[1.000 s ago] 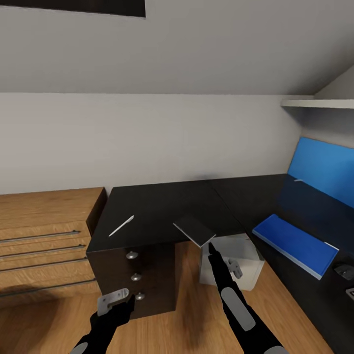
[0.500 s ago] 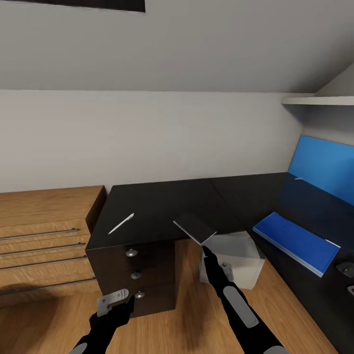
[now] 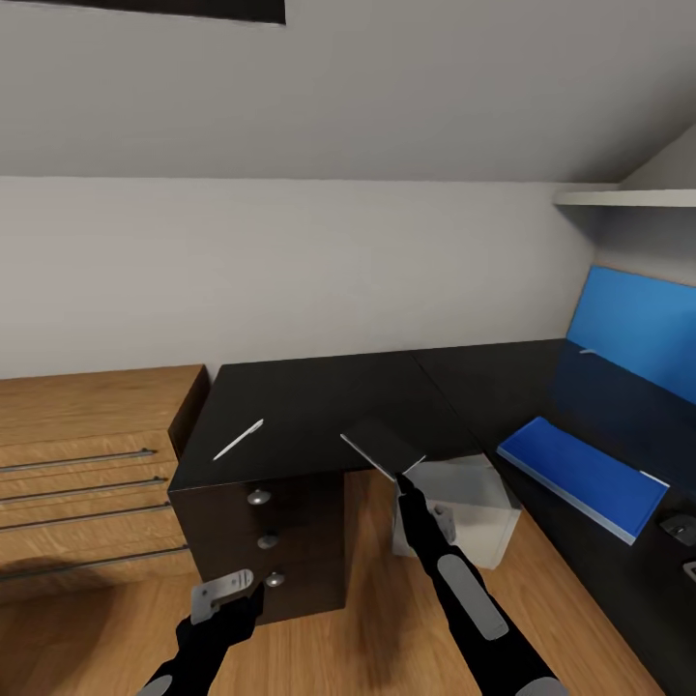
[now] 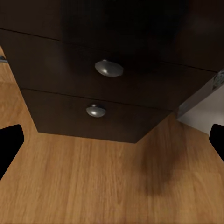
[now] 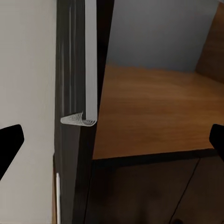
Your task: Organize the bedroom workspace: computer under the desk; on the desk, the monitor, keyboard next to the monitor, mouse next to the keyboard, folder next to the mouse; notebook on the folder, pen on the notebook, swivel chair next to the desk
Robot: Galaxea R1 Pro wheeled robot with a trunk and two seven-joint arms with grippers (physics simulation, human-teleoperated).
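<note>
On the black desk (image 3: 319, 396), in the head view, a thin white pen (image 3: 238, 440) lies near the left front corner, a small dark-grey notebook (image 3: 383, 448) sits at the front edge with one corner over it, and a flat bright blue folder (image 3: 583, 477) lies well apart on the right wing, below the blue back panel (image 3: 633, 329). A light-grey boxy computer (image 3: 464, 512) stands on the wooden floor (image 3: 367, 599) under the desk. The right wrist view adds what the head view cannot: the notebook (image 5: 86, 93) edge-on, its pale pages and curled corner showing. The left wrist view gives the glossy black drawers (image 4: 93, 93) close up, with domed silver knobs (image 4: 108, 68), and matt wood grain below. A light-wood chest (image 3: 92, 464) with slim metal handles stands left of the desk. The right arm reaches up and forward, the right gripper (image 3: 400, 482) just beneath the notebook's overhanging corner, its fingers spread wide in its wrist view, the notebook's edge between them but not gripped. The left gripper (image 3: 227, 590) hangs low before the drawers, fingers likewise apart
</note>
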